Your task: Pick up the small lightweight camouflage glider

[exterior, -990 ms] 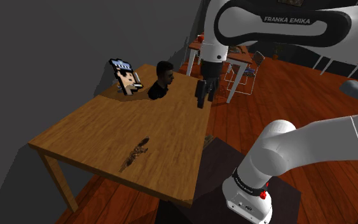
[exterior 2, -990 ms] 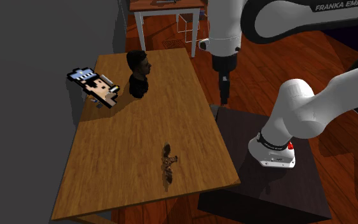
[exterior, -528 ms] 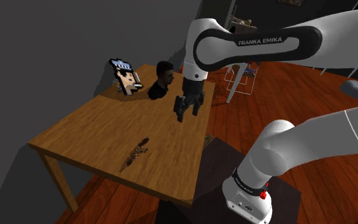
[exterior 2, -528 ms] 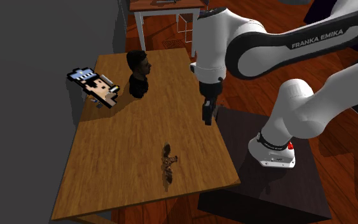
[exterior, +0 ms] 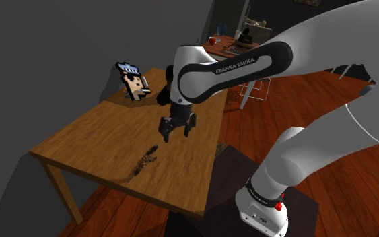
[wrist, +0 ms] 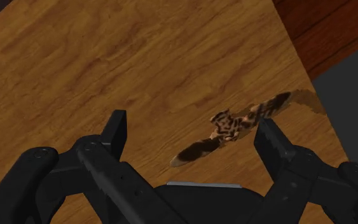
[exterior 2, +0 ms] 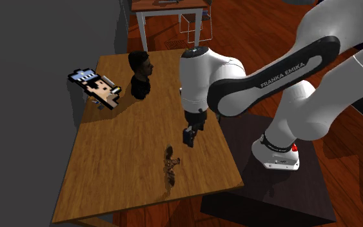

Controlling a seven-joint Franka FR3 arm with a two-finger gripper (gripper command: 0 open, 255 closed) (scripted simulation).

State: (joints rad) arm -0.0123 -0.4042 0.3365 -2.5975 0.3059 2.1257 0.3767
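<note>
Small flat brown-and-tan mottled glider (wrist: 234,125) lies on brown wooden table (exterior: 93,131). All-black two-finger hand (wrist: 190,124) hovers above the glider, fingers spread wide, not touching it.

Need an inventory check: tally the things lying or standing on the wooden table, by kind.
Glider: 1
Dark bust: 1
Pixel-style cartoon head: 1
Total: 3
</note>
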